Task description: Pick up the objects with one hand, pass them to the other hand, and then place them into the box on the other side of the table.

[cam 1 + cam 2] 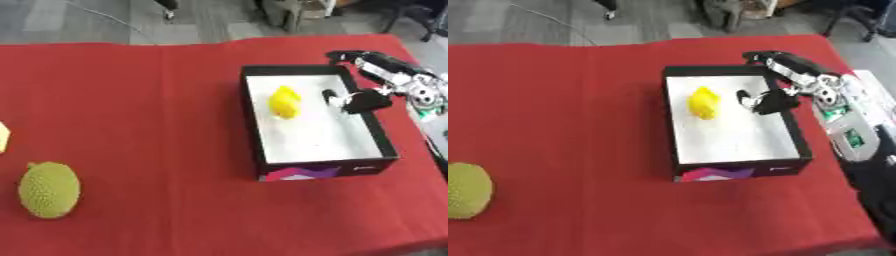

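Your right hand's fingers (337, 100) hang spread and relaxed over the box (262, 150), holding nothing; the yellow piece (284, 101) lies on the white floor just beside them, apart from the fingertips, so I judge it already let go. Your left hand shows in neither view, so its fingers cannot be told. Take the box as your mark and work outward from the near edge. Nearest you, well to the left of the box and closer to you than its front wall, the bumpy green fruit (49, 190) sits on the red cloth (157, 100), untouched. It lies on the left side, I think, because the left hand is meant to lift it and hand it across to the right. Just beyond it, at the left border, a pale yellow sliver (3, 136) peeks in; what it is I cannot tell. The box itself sits on the right side of the cloth, within the right arm's reach, its front wall carrying a purple and pink mark. Inside, the yellow piece rests in the far half, left of the right hand (363, 102). The hand comes in over the box's right wall, wrist out to the right of it. Beyond the box, the cloth ends and grey floor begins.
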Controlling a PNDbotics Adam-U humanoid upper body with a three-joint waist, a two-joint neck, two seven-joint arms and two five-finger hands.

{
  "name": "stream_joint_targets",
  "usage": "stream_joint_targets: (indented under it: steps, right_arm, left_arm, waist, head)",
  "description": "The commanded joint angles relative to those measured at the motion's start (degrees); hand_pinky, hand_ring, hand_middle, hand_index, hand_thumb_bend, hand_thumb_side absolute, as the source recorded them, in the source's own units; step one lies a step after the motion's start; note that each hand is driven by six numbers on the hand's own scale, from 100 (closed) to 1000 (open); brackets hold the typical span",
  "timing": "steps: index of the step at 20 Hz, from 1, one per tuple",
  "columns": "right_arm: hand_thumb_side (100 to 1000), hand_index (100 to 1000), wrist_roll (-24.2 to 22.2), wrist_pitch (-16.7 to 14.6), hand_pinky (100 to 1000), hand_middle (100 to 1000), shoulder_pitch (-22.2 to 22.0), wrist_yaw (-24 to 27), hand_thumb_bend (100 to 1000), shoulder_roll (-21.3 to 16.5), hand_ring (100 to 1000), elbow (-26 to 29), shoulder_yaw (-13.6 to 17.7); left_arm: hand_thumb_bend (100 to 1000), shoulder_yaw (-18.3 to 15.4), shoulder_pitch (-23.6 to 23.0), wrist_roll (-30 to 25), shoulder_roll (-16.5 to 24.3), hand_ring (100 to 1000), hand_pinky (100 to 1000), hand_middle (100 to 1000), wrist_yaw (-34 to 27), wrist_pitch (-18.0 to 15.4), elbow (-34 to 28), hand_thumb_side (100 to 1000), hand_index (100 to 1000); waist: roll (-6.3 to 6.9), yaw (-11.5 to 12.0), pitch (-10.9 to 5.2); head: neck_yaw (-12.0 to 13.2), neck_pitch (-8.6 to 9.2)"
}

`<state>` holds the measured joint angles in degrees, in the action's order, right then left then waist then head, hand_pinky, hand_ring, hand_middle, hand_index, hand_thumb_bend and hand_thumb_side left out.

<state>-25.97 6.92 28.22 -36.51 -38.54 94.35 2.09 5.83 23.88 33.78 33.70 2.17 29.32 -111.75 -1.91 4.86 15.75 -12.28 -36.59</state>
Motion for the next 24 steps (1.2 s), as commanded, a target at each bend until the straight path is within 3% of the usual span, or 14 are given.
stream_joint_targets:
  steps: [1,3,4,6,9,10,11,12,13,14,18,20,22,24]
  right_arm:
    - [320,1000,1.1,1.4,1000,892,0.7,0.5,105,-1.9,1000,2.1,1.0]
    - [147,1000,3.0,3.6,1000,868,0.8,1.7,100,-1.5,1000,2.8,1.6]
    - [211,1000,5.1,5.7,1000,845,0.9,3.9,100,-1.0,1000,3.6,2.1]
    - [319,1000,11.6,9.2,1000,835,1.0,13.5,100,0.1,1000,6.2,2.8]
    - [429,1000,20.5,8.0,1000,868,0.1,28.9,100,0.5,1000,11.0,1.8]
    - [440,1000,21.6,7.3,1000,869,-0.4,31.8,100,0.3,1000,12.2,1.2]
    - [437,1000,22.1,6.9,1000,867,-0.8,33.7,100,0.2,1000,13.1,0.8]
    - [451,1000,22.4,6.8,1000,866,-1.1,35.1,100,0.2,1000,14.0,0.6]
    - [457,1000,22.6,6.7,1000,864,-1.5,36.1,100,0.1,1000,14.8,0.5]
    - [453,1000,22.9,6.7,1000,862,-1.8,36.7,100,0.1,1000,15.5,0.6]
    - [448,1000,23.8,7.0,1000,857,-2.5,37.7,100,-0.3,1000,17.4,0.6]
    - [449,1000,24.1,7.2,1000,852,-2.7,37.9,100,-0.5,1000,17.9,0.6]
    - [442,1000,24.5,7.5,1000,849,-2.8,38.2,100,-0.6,1000,18.2,0.6]
    - [439,1000,24.7,7.7,1000,846,-2.9,38.4,100,-0.7,1000,18.3,0.5]
  left_arm:
    - [177,-0.3,1.3,7.0,2.6,616,620,476,0.7,8.6,-0.5,704,852]
    - [182,-0.4,1.6,6.3,3.1,616,620,477,1.1,9.0,-0.5,698,850]
    - [187,-0.3,1.9,5.7,3.5,619,623,480,1.4,9.3,-0.5,694,849]
    - [179,-0.1,2.8,3.6,4.7,631,634,493,2.1,10.4,0.1,692,858]
    - [190,0.8,5.6,-4.6,8.2,693,682,553,1.9,13.9,2.4,690,895]
    - [212,1.1,6.8,-8.8,9.7,725,712,578,1.5,15.2,3.7,642,902]
    - [164,1.5,8.2,-13.3,11.5,750,738,604,1.5,15.9,5.1,668,907]
    - [285,1.8,9.5,-18.1,13.1,773,761,629,2.2,16.3,6.8,559,911]
    - [260,2.1,10.9,-23.5,14.6,780,770,639,3.3,16.4,8.8,556,913]
    - [354,2.2,12.2,-28.7,15.8,789,782,649,4.8,16.0,11.0,475,911]
    - [530,2.4,17.3,-47.3,18.9,836,841,713,14.0,12.0,21.5,348,897]
    - [564,2.4,19.8,-55.5,19.2,851,862,734,19.7,9.6,26.5,265,889]
    - [537,2.3,22.6,-62.3,18.8,858,875,730,25.4,6.6,30.9,141,858]
    - [547,2.5,25.1,-67.9,18.0,876,905,758,30.2,4.2,35.1,100,854]
  waist:
    - [0.11,0.0,-1.39]
    - [0.21,-0.1,-1.42]
    - [0.29,-0.1,-1.44]
    - [0.48,-0.1,-1.48]
    - [0.75,0.0,-1.54]
    - [0.87,0.0,-1.59]
    - [1.0,0.1,-1.62]
    - [1.11,0.2,-1.65]
    - [1.22,0.3,-1.69]
    - [1.31,0.4,-1.74]
    - [1.5,0.8,-1.99]
    - [1.51,0.9,-2.1]
    - [1.44,1.1,-2.2]
    - [1.37,1.3,-2.22]
  head:
    - [0.1,0.26]
    - [0.3,0.01]
    - [0.3,-0.1]
    - [0.7,-0.22]
    - [1.3,-0.4]
    - [1.5,-0.36]
    - [1.8,-0.3]
    - [2.1,-0.26]
    - [2.4,-0.28]
    - [2.8,-0.29]
    - [4.9,-0.26]
    - [6.0,-0.23]
    - [7.0,-0.09]
    - [7.7,0.1]
